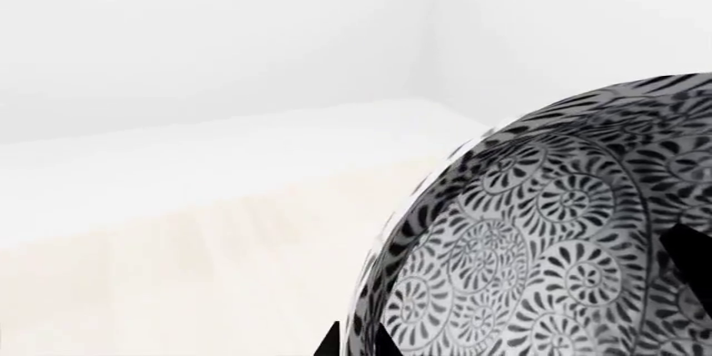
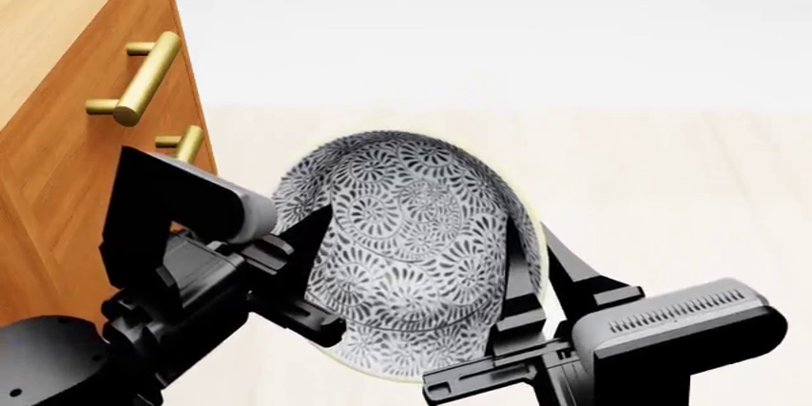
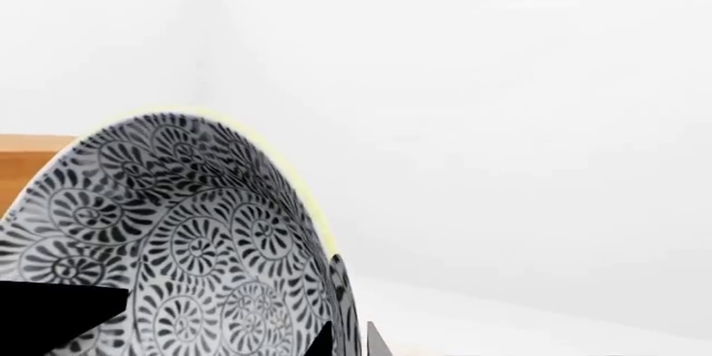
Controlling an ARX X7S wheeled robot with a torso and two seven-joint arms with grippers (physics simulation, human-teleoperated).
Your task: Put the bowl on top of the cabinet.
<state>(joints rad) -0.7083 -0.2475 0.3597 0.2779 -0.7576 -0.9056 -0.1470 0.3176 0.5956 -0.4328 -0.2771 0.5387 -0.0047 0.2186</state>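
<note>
Gripping the bowl [image 2: 406, 244] between them, both arms' jaws.

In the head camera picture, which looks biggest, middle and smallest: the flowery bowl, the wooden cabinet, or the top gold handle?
1. Bowl and cabinet: too close to rank; the cabinet is cut off by the picture's edge, and the bowl is nearer.
2. Top handle: clearly smallest.

I am in a bare, rendered room, something like a plain home interior. At my left stands a wooden cabinet [image 2: 76, 130] in orange-brown grain, with brass bar handles [image 2: 143, 78] on its drawer fronts, the sort of furniture a house would have. The floor [image 2: 660, 197] is pale, light wood-toned, running to blank white walls [image 1: 223, 31] that meet in a corner. The flat, even light and textureless surfaces show it is simulated.
</note>
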